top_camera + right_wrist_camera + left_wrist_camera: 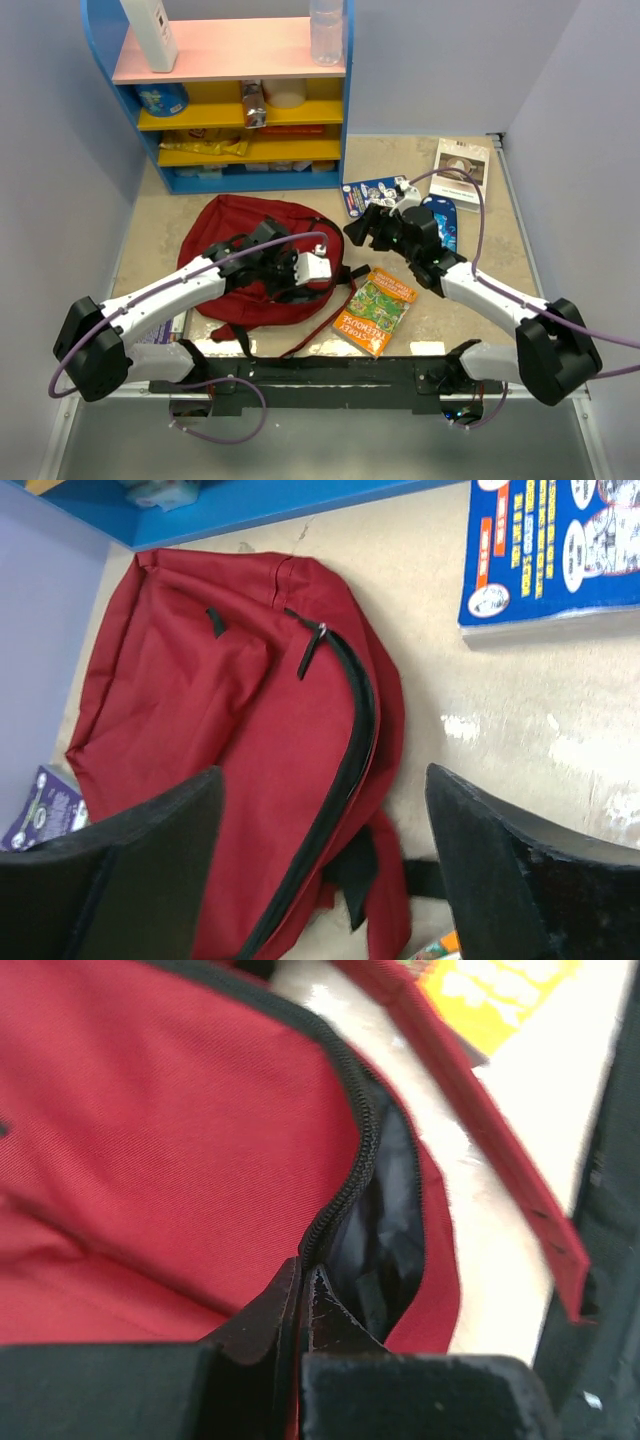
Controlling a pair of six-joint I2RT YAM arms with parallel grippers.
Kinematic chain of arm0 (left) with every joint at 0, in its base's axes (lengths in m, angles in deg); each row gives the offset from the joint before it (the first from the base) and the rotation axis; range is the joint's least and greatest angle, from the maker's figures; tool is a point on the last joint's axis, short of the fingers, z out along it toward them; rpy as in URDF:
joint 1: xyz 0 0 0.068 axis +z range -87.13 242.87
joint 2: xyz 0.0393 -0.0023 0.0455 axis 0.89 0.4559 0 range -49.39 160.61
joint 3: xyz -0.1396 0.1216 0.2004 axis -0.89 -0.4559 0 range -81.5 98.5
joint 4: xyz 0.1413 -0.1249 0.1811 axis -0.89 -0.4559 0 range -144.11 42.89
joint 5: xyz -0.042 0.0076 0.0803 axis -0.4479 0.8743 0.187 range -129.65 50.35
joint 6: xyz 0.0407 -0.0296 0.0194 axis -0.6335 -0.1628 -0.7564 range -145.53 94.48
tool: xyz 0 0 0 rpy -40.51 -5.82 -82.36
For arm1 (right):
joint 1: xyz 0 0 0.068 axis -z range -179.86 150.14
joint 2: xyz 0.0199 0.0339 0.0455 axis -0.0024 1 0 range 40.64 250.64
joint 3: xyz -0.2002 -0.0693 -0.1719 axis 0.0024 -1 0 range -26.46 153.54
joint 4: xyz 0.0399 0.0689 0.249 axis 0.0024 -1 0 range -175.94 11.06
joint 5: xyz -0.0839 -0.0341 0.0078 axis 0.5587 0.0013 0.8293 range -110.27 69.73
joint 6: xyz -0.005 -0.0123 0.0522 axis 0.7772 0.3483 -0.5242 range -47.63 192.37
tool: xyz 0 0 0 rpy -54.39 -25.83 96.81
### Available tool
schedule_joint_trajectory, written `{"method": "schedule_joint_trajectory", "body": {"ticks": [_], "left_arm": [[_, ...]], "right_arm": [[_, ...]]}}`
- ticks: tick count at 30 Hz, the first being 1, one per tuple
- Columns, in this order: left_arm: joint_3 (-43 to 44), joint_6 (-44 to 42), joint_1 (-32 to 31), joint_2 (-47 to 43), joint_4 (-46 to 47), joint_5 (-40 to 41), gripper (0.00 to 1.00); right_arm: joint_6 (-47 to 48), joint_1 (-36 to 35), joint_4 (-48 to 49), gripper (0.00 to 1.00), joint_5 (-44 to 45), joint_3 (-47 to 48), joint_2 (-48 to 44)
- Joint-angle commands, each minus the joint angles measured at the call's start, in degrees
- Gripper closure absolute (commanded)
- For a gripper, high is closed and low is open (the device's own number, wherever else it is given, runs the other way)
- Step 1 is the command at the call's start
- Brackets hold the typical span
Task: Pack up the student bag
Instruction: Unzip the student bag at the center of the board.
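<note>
Left wrist view: left gripper [305, 1275] clamped tight on the zipper edge of the student bag [150, 1140], opening just a narrow slit. Bag lies flat mid-table, just in front of the shelf [240, 50]. Right gripper [322, 780] fingers wide apart, holding nothing, hovering just right of the bag. Risk: thin fabric pinch slips and the mouth falls shut, or pulling drags the whole bag onto the orange book [375, 310]

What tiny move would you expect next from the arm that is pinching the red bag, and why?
Probably the left gripper, shut on the student bag beside its zipper, should lift that edge a little. The opening shows only a narrow slit of dark lining, and the orange book lies outside, while the right gripper is open and empty.
</note>
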Motion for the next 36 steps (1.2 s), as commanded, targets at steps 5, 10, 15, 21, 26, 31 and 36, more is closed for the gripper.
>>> {"method": "schedule_joint_trajectory", "body": {"ticks": [5,10,15,21,26,31,36], "left_arm": [[2.79,5.46,7.18,-4.94,8.24,10.42,1.0],[0.24,10.73,7.53,-8.9,8.06,12.62,1.0],[-4.24,15.12,7.79,-15.4,10.26,17.63,1.0],[-5.92,17.59,7.88,-17.25,11.4,17.73,1.0],[-2.23,19.87,8.58,-17.34,11.49,17.37,1.0],[0.41,21.72,9.55,-17.52,11.75,17.9,1.0],[-0.47,20.33,10.17,-17.96,10.97,11.71,1.0]], "right_arm": [[-5.09,-0.3,2.25,0.32,-4.69,-4.69,-7.14],[-7.91,-3.19,5.69,0.51,-6.89,-4.51,-6.44],[-8.62,-9.69,9.82,0.59,-5.48,-3.37,-2.58],[-9.32,-15.33,15.18,0.66,-3.3,-3.36,4.46],[-8.01,-15.42,14.57,0.7,0.58,-5.47,6.74],[-7.3,-15.42,10.64,0.77,3.74,-5.92,10.43],[-6.51,-15.42,7.45,0.85,3.74,-4.25,15.0]]}}
